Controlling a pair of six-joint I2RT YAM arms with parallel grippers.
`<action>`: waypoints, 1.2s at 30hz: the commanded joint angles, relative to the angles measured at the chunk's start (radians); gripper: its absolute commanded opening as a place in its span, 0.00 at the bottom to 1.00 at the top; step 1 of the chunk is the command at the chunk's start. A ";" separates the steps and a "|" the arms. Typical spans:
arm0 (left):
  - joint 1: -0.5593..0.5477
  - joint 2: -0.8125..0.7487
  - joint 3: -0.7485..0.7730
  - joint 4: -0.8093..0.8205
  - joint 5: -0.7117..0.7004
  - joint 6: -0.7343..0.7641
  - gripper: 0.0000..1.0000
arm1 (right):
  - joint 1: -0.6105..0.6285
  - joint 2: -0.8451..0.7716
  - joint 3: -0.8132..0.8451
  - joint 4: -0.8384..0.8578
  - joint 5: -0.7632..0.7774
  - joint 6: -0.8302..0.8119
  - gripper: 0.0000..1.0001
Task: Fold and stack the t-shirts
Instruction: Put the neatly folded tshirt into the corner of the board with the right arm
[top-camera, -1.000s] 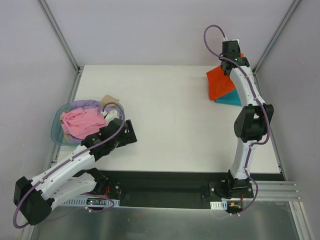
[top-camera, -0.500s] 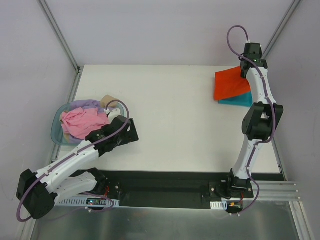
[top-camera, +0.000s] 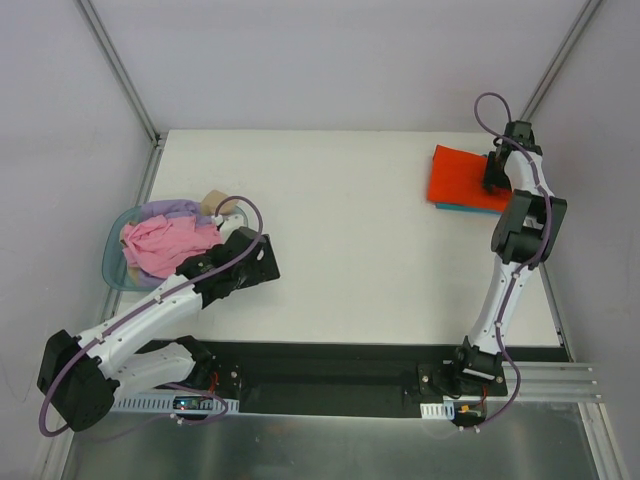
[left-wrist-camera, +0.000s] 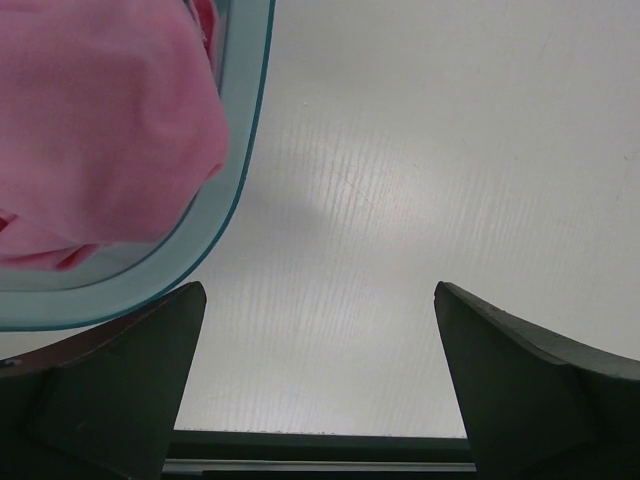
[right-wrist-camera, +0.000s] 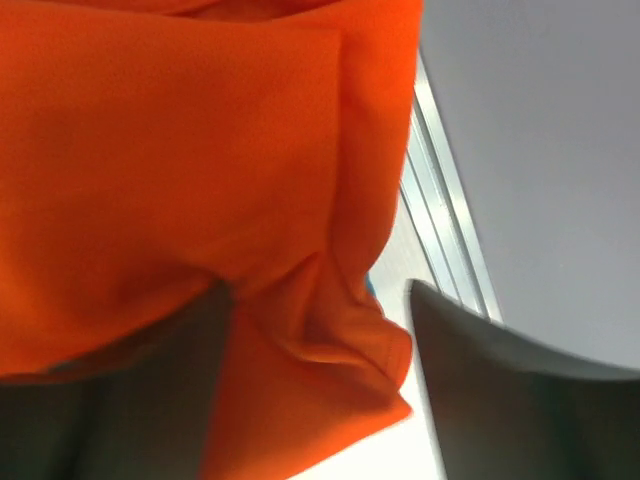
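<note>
Top external view: folded orange shirt (top-camera: 462, 178) lies flat on a teal shirt (top-camera: 475, 208) at the table's (top-camera: 340, 250) far right corner | handling: probably light, limp, quick to slump out of its fold; best pinched at a doubled edge | right claw (right-wrist-camera: 310, 395) parted, loose orange fold between its fingers | left claw (left-wrist-camera: 320, 390) wide open, empty, beside the basket (left-wrist-camera: 235, 190) holding a pink shirt (left-wrist-camera: 100, 130) at the left edge
</note>
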 joint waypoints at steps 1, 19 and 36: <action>0.009 0.012 0.045 -0.012 0.012 -0.003 0.99 | 0.008 -0.022 0.059 0.020 0.011 0.020 0.88; 0.009 0.021 0.086 0.013 -0.029 0.038 0.99 | 0.177 -0.672 -0.355 0.112 -0.168 0.188 0.97; 0.011 -0.066 -0.062 0.209 0.185 0.045 0.99 | 0.488 -1.364 -1.450 0.433 -0.219 0.468 0.97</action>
